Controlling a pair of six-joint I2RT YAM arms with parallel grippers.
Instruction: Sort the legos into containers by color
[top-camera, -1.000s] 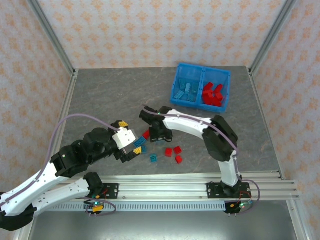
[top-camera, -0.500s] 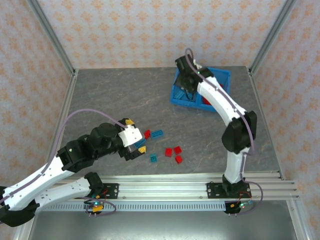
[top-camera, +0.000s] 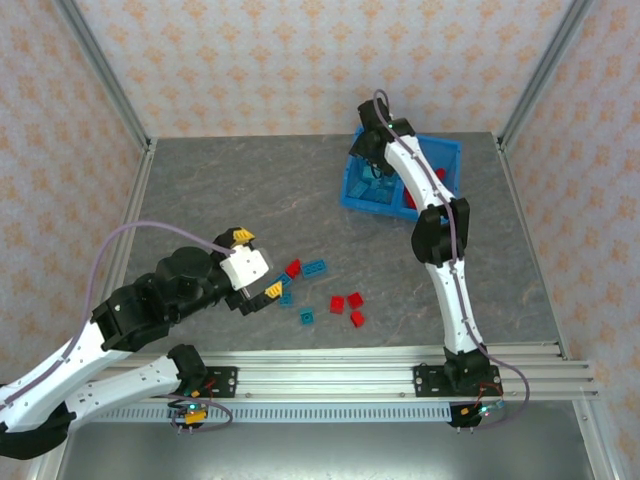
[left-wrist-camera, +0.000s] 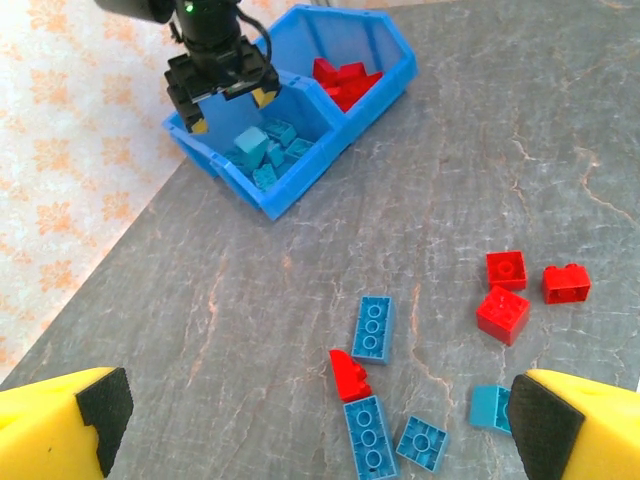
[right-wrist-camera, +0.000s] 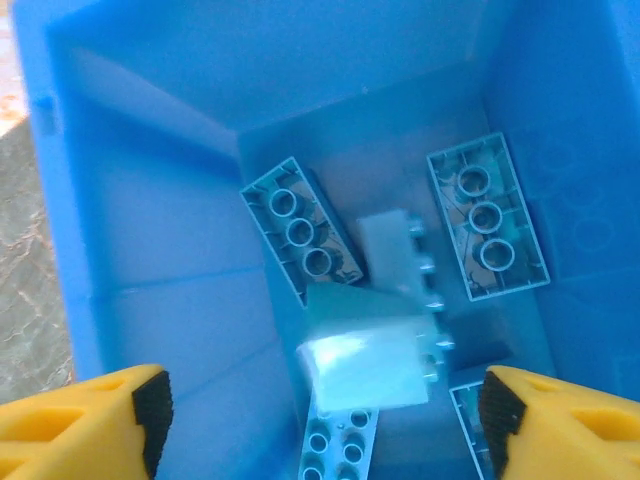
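The containers are two compartments of one blue bin (top-camera: 396, 212) at the back right. Its left compartment (right-wrist-camera: 170, 250) holds teal legos (left-wrist-camera: 268, 156), and its right one holds red legos (top-camera: 428, 188). My right gripper (top-camera: 371, 166) hangs open over the left compartment. A blurred pale teal brick (right-wrist-camera: 375, 360) lies loose between its fingers and touches neither. My left gripper (top-camera: 257, 265) stands open above the loose legos on the table. Among them are a red slope brick (left-wrist-camera: 349, 377), a long teal brick (left-wrist-camera: 370, 435) and a flat teal brick (left-wrist-camera: 373, 328).
More bricks lie right of that cluster: three red ones (left-wrist-camera: 503, 314) and a teal one (left-wrist-camera: 490, 408). Aluminium posts and patterned walls close the grey table (top-camera: 220, 190) on three sides. A rail (top-camera: 330, 375) runs along the near edge.
The right arm swung from the table's middle to the bin's left compartment and opened its jaws, letting go of a teal brick. The left gripper shifted slightly and stayed open.
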